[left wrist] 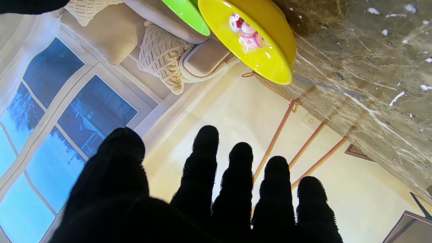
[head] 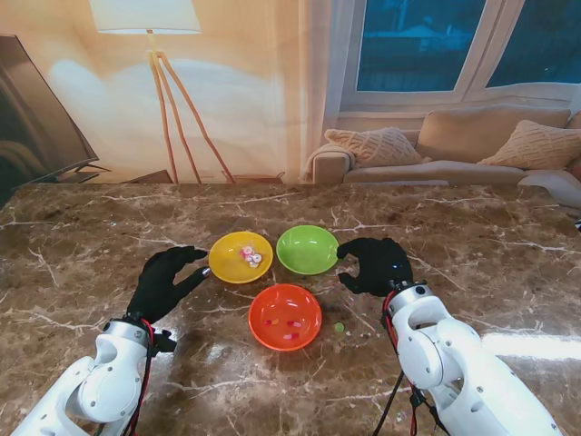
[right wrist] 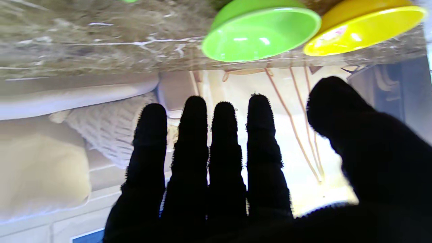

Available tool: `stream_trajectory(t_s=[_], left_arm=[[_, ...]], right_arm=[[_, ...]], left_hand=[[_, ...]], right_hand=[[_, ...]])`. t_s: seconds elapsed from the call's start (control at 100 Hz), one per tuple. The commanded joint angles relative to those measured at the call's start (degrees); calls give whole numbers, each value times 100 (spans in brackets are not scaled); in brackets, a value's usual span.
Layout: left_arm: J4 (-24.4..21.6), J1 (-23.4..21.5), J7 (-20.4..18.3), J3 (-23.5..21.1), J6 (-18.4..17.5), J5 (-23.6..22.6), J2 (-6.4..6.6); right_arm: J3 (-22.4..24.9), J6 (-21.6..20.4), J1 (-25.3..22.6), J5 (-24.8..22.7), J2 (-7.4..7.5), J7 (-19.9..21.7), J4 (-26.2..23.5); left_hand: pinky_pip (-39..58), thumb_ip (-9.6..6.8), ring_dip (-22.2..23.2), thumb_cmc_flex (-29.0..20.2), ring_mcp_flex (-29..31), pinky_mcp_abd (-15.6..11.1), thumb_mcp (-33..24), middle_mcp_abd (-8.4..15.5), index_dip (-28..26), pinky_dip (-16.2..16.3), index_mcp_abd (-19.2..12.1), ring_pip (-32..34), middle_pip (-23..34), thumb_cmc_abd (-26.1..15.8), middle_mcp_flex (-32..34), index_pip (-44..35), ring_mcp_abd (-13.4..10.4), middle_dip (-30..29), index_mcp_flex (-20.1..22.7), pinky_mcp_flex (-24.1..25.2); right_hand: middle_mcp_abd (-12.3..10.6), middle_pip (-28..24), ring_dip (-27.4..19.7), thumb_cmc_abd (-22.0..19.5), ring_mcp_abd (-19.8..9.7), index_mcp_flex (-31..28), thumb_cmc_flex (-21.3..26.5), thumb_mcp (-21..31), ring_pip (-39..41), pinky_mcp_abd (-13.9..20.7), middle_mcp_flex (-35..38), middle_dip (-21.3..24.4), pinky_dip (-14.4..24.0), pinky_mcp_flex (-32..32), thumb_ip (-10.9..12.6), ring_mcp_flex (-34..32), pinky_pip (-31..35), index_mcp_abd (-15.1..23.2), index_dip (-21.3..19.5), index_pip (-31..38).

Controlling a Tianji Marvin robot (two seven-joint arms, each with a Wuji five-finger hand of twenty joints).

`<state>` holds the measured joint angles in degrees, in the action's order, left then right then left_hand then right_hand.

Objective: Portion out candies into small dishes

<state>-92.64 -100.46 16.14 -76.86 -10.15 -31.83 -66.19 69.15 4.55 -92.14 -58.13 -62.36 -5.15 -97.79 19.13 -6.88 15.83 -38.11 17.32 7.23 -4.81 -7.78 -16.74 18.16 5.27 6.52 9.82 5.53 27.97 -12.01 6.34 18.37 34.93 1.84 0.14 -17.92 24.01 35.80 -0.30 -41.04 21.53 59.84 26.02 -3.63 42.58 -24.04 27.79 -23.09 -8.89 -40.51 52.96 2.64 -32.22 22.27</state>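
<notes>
Three small dishes sit mid-table. The yellow dish (head: 240,257) (left wrist: 256,44) (right wrist: 364,28) holds a few pink and white candies (head: 251,257) (left wrist: 245,32). To its right the green dish (head: 307,249) (left wrist: 185,13) (right wrist: 261,33) looks bare inside. Nearest to me, the orange dish (head: 285,316) holds several small candies. A loose green candy (head: 339,327) lies on the table right of the orange dish. My left hand (head: 166,281) (left wrist: 209,192) hovers open just left of the yellow dish. Beside the green dish's right rim, my right hand (head: 375,264) (right wrist: 229,175) is half open and holds nothing.
The brown marble table (head: 82,263) stretches wide on both sides of the dishes. Behind it stand a floor lamp (head: 154,54), a sofa with cushions (head: 454,150) and a dark screen edge (head: 36,118) at far left.
</notes>
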Motion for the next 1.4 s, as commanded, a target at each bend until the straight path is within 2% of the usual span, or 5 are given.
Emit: stream_trajectory(t_s=[0.0,0.3,0.61,0.86,1.39], left_arm=[[-12,-34,23,2,21,-16,-12],[-15,-27,5,1,49,-21,-8],[-15,-39,19,1,32,-32,-9],[1,-20,-5,31,18,-21,-5],[-2,-16,-24,35,37,-20,-2]], right_arm=[[100,89,-21,15,65,95,81],[222,-214,-285,-165,131,223,140],[36,-238,-458,-176,148,146,313],[-218,-199,-446,-48,127,-77,541],[-695,-135,-153,124,43,-804,1160]], left_hand=[[-145,26,48,14,-23,-161,171,-85,-112,69,-63,-80,37,-217,75,-15,-27,94,-16,74],[-152,27,56,12,-14,-162,170,-80,-114,57,-61,-76,32,-217,80,-15,-21,124,-21,80],[-171,26,61,16,-9,-171,169,-67,-116,45,-70,-76,31,-214,79,-19,-34,134,-23,79],[-197,27,61,21,-15,-152,171,-68,-117,31,-77,-80,27,-219,74,-18,-37,135,-25,86],[-212,24,62,15,-10,-152,168,-70,-119,33,-75,-79,26,-206,76,-22,-28,137,-17,81]], right_hand=[[-71,-303,413,197,-13,110,-236,-106,404,-79,154,-308,225,-99,-30,-201,335,-82,78,-55],[-309,-1664,2460,1722,-291,-55,-711,813,2764,-144,483,-2434,715,-92,-335,-76,1051,-96,814,-253],[-815,-3590,4166,3287,-515,-435,-1088,1700,4974,-344,1492,-5545,1857,-178,-580,-572,1913,-48,1619,126],[-857,-4083,4320,3802,-421,-1264,-618,1817,5384,-439,2454,-5905,2268,-407,-576,-1144,2254,408,1693,859],[-977,-4176,4358,3512,-488,-1654,278,1428,5540,-376,2927,-5948,2430,-580,-406,-1471,2303,767,1748,1125]])
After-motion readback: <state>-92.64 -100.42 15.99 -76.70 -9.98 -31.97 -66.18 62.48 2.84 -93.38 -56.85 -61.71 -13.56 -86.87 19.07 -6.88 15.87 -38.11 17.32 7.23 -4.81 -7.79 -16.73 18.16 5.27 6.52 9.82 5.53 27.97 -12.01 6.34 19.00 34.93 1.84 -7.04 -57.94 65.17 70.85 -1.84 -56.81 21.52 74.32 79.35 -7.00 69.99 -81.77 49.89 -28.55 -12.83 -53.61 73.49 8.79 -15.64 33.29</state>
